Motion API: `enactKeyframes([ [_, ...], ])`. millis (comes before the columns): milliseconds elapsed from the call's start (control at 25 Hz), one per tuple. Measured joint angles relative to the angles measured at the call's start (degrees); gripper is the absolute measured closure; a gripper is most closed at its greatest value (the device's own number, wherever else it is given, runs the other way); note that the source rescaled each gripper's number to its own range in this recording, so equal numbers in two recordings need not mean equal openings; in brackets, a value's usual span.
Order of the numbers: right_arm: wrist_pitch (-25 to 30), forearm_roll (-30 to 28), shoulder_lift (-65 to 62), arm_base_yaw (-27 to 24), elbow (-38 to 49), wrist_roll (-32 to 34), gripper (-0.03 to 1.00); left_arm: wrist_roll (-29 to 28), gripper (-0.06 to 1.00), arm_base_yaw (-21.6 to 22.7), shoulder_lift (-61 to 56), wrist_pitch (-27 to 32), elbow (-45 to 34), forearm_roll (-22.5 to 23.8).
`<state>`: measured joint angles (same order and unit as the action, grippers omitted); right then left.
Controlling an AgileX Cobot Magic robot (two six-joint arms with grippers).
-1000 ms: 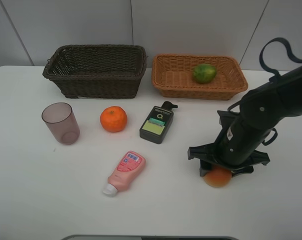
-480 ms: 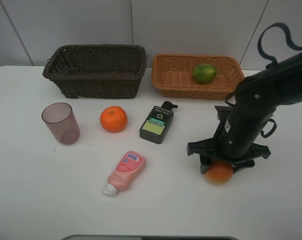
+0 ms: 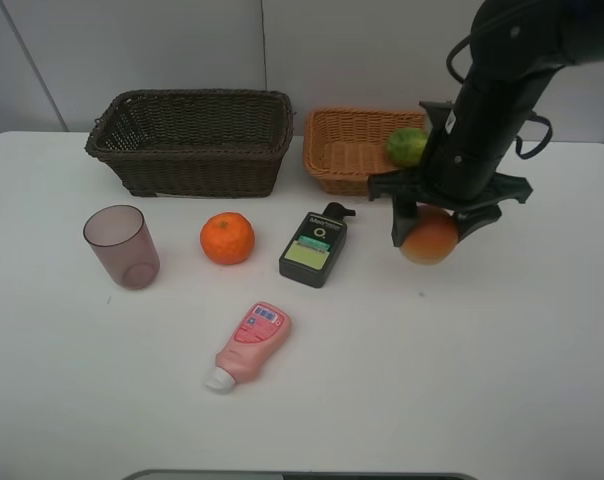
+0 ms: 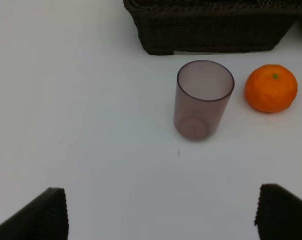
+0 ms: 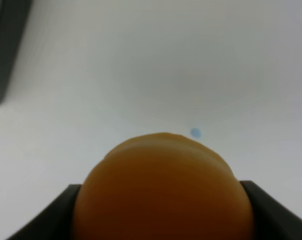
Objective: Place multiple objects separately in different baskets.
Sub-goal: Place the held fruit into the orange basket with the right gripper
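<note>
My right gripper [image 3: 432, 232] is shut on the red-orange peach [image 3: 429, 240] and holds it in the air, just in front of the light tan basket [image 3: 344, 165]. In the right wrist view the peach [image 5: 163, 190] fills the space between the dark fingers. A green lime [image 3: 406, 146] lies in the tan basket. The dark brown basket [image 3: 197, 165] holds nothing that I can see. On the table are a purple cup [image 3: 122, 247], an orange [image 3: 227, 238], a dark bottle [image 3: 315, 248] and a pink tube [image 3: 250, 343]. My left gripper [image 4: 163, 212] hangs open, short of the cup [image 4: 203, 99].
The white table runs back to a grey wall behind both baskets. The right arm [image 3: 497, 90] hides part of the tan basket's right side. In the left wrist view the orange [image 4: 271, 88] sits beside the cup, with the dark basket [image 4: 211, 35] beyond them.
My right gripper has lifted the peach off the table and carried it back toward the tan basket. Everything else has stayed where it was.
</note>
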<state>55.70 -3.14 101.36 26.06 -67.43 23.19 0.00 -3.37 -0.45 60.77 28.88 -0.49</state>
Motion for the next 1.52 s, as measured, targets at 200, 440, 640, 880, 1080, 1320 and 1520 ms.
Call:
enactKeyframes([
  [200,3.9,-0.3,4.9,-2.7,-11.2,-2.9,0.97,0.0,-0.02,0.0,0.0,0.0,0.0,0.0],
  [440,8.0,-0.9,13.1,-4.0,-25.2,-5.6,0.97,0.0,-0.02,0.0,0.0,0.0,0.0,0.0],
  [640,10.8,-1.4,20.4,-4.4,-37.3,-7.1,0.97,0.0,-0.02,0.0,0.0,0.0,0.0,0.0],
  [880,11.7,-1.4,27.5,-4.4,-48.4,-7.4,0.97,0.0,-0.02,0.0,0.0,0.0,0.0,0.0],
  [1080,6.2,-1.4,30.6,-4.4,-51.8,-7.4,0.97,0.0,-0.02,0.0,0.0,0.0,0.0,0.0],
  [1320,-0.1,-1.4,33.2,-4.4,-52.0,-7.4,0.97,0.0,-0.02,0.0,0.0,0.0,0.0,0.0],
  [1520,-3.3,-1.4,34.2,-4.4,-52.0,-7.4,0.97,0.0,-0.02,0.0,0.0,0.0,0.0,0.0],
])
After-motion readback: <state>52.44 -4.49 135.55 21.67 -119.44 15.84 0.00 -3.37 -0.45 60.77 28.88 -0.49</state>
